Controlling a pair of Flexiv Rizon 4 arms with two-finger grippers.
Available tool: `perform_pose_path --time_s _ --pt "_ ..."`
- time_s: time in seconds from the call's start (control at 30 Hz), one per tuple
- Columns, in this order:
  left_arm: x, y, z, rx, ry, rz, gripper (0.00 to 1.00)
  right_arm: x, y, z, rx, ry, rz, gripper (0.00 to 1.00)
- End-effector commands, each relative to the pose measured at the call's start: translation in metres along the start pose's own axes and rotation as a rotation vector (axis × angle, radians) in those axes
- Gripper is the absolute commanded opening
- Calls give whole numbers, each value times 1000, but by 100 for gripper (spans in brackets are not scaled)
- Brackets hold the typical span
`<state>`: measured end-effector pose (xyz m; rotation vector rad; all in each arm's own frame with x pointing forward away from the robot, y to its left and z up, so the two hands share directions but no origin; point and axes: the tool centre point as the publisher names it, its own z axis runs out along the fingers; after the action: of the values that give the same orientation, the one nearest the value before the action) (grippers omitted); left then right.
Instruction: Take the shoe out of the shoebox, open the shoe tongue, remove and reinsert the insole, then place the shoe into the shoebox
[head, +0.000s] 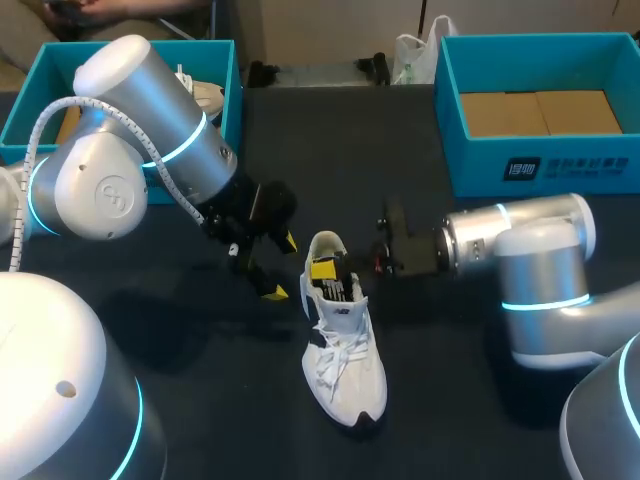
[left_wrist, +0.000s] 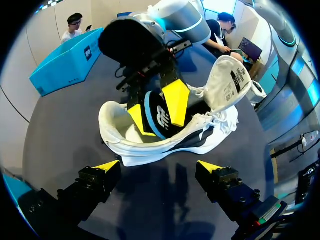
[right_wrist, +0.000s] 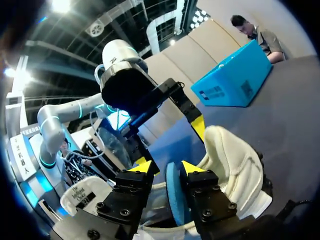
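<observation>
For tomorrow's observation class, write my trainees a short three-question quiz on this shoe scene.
1. True or false: the left gripper is open.
2. What is the right gripper shut on? A) a lace B) the insole C) a box lid
3. Fill in: the shoe stands on the ____.
Key: 1 true. 2 B, the insole. 3 table.

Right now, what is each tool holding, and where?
Right tool pinches the insole by its raised end, standing in the shoe; left tool holds nothing.
</observation>
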<state>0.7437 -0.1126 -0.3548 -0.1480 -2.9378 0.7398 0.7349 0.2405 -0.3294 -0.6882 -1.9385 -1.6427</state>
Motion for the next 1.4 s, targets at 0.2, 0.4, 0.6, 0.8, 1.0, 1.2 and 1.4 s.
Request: perform_pose_path --time_s 0.2,0.4,0.6,0.8,1.0,1.2,1.4 --pt "1 1 0 2 -2 1 100 3 16 -12 91 -37 11 38" --pt "1 1 0 2 -2 1 100 -2 19 -24 141 -68 30 37" --pt "1 1 0 2 -2 1 100 0 28 -44 247 -86 68 37" --pt "-2 3 -13 4 5 -6 100 3 41 -66 399 -107 145 42" --pt "-10 17 -47 -48 7 8 100 -5 55 -85 532 -114 224 37" --pt "-22 33 -85 -59 1 7 100 -14 68 -96 627 -193 294 37" --pt "-37 48 -119 -68 -17 -1 100 -16 81 -98 652 -351 341 0"
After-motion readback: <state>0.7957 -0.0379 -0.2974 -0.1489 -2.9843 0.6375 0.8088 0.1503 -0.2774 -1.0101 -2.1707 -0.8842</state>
